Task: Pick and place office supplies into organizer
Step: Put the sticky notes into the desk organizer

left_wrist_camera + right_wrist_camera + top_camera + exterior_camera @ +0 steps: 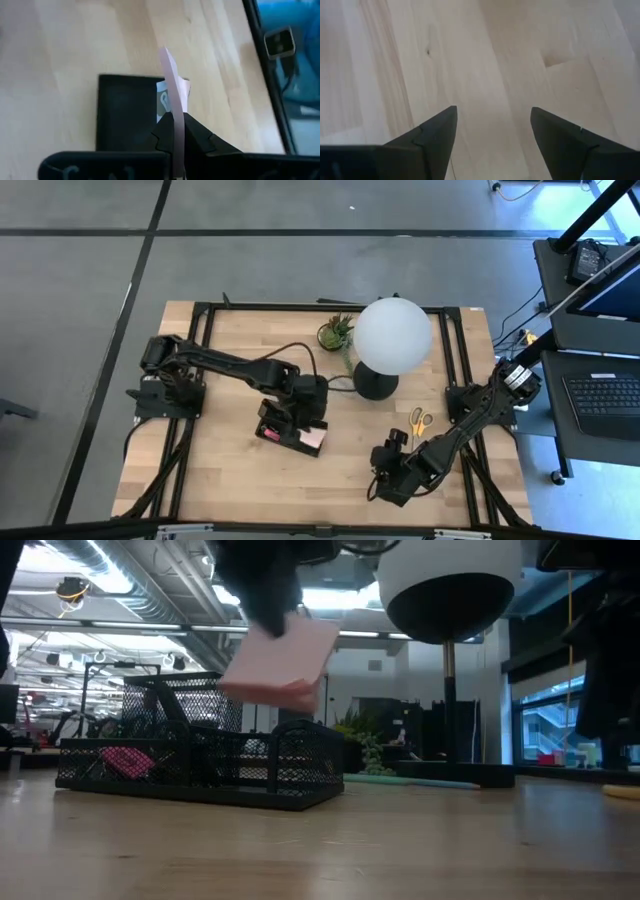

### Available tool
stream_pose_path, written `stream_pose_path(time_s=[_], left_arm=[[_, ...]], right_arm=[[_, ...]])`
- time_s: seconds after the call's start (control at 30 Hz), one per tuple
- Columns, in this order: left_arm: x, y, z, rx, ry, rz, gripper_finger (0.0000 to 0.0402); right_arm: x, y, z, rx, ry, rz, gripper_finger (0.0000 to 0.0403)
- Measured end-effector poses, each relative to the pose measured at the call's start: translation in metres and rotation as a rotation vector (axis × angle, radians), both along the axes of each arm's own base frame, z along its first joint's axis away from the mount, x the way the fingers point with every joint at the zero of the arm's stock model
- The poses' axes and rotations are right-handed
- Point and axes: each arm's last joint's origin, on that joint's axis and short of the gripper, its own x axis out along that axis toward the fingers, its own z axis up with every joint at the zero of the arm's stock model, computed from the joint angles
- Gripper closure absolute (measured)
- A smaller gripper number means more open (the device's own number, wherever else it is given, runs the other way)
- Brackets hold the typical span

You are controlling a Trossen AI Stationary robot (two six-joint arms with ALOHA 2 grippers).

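In the low view a square pink sticky-note pad [285,660] hangs in the air above the black mesh organizer [200,768], with my left gripper [268,595] shut on it. The high view shows the pad [313,438] over the organizer [283,432] at the table's middle. Something pink [125,760] lies inside the organizer. My right gripper [385,480] stands open over bare wood near the table's front right, and nothing is between its fingers [435,132]. Yellow-handled scissors [421,420] lie flat on the table beyond it. My left gripper pinches the pad's two flat faces between its two fingers [197,137], near one edge [173,112]. The fingers slant down from above. The pad is lifted clear and sticks out past the fingertips, tilted, over the organizer.
A white globe lamp [392,335] on a round black base [375,385] stands at the far middle, with a small potted plant [337,332] beside it. A thin pale-green pencil [400,780] lies near the lamp's base. Bare wood shows at the front left.
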Motion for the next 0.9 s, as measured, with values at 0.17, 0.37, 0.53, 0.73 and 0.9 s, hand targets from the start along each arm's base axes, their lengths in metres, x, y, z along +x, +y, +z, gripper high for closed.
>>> stream_pose_path(time_s=[0.17, 0.37, 0.53, 0.73, 0.9], left_arm=[[-0.004, 0.007, -0.027, -0.05, -0.014, -0.03, 0.0394], [-0.01, 0.017, -0.048, -0.157, -0.011, -0.055, 0.0394], [-0.013, 0.019, -0.056, -0.176, -0.019, -0.071, 0.0393], [-0.014, 0.019, -0.06, -0.182, -0.047, -0.076, 0.0393], [-0.01, 0.019, -0.063, -0.178, -0.08, -0.053, 0.0392]], right_arm=[[0.001, 0.0, 0.0, 0.015, -0.008, -0.023, 0.0147], [0.002, -0.002, 0.0, 0.015, -0.008, -0.029, 0.0147], [0.005, -0.005, 0.001, 0.015, -0.01, -0.041, 0.0147], [0.01, -0.01, 0.001, 0.019, -0.016, -0.062, 0.0147], [0.012, -0.013, 0.001, 0.016, -0.017, -0.07, 0.0147]])
